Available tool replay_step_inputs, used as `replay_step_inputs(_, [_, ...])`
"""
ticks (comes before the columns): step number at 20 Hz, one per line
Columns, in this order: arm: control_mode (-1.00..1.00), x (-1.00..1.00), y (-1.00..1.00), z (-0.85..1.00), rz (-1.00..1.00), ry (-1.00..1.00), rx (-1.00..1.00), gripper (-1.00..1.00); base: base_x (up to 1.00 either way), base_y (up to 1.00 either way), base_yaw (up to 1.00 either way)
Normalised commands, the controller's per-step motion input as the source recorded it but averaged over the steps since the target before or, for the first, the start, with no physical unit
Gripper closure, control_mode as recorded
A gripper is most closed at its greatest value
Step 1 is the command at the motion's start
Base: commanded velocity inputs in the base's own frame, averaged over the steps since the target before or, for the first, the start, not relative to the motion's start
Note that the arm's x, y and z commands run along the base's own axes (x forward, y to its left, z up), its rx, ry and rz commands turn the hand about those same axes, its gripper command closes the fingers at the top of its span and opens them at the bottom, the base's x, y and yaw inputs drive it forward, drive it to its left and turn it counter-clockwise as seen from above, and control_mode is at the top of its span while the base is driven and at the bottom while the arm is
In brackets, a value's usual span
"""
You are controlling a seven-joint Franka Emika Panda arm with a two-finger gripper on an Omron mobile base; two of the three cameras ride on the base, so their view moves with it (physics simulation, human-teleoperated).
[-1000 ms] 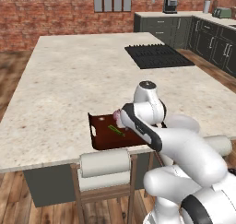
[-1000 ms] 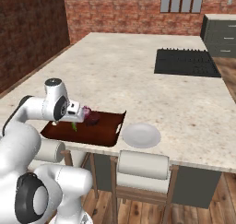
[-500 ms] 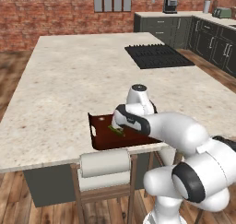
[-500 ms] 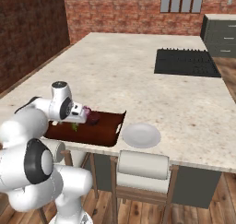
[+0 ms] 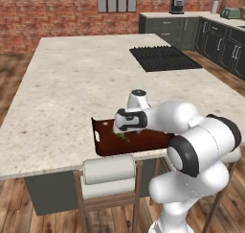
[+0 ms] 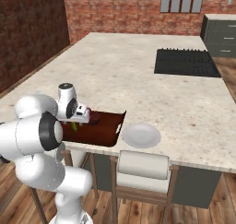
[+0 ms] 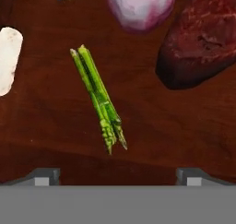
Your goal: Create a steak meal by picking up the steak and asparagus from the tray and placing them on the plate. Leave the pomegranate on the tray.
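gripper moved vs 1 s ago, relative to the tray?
Yes. In the left base view the gripper has shifted toward the tray's left handle end and dropped closer to its floor, now poised open above the asparagus.

I can't read any text, labels, brands or numbers anywhere: nothing legible on the tray (image 5: 103, 143), the plate (image 6: 140, 135) or the counter (image 5: 76, 83).

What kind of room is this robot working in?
A kitchen, rendered rather than real, it seems: a large stone-topped island with a black cooktop set into it, dark cabinets along a brick wall, and stools tucked under the island.
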Motion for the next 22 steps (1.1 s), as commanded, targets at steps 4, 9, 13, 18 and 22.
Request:
replay_step_inputs(4, [-1.00,0.31,0.14,-0.35,0.00,0.00,0.00,-1.00,0.00,0.00,0.00])
replay_step_inputs(9, [-1.00,0.28,0.13,-0.34,0.00,0.00,0.00,-1.00,0.00,0.00,0.00])
replay_step_inputs(13, [-1.00,0.26,0.02,-0.32,0.00,0.00,0.00,-1.00,0.00,0.00,0.00])
replay_step_inputs(18, [-1.00,0.25,0.02,-0.32,0.00,0.00,0.00,-1.00,0.00,0.00,0.00])
replay_step_inputs(22, [-1.00,0.15,0.16,-0.35,0.00,0.00,0.00,-1.00,0.00,0.00,0.00])
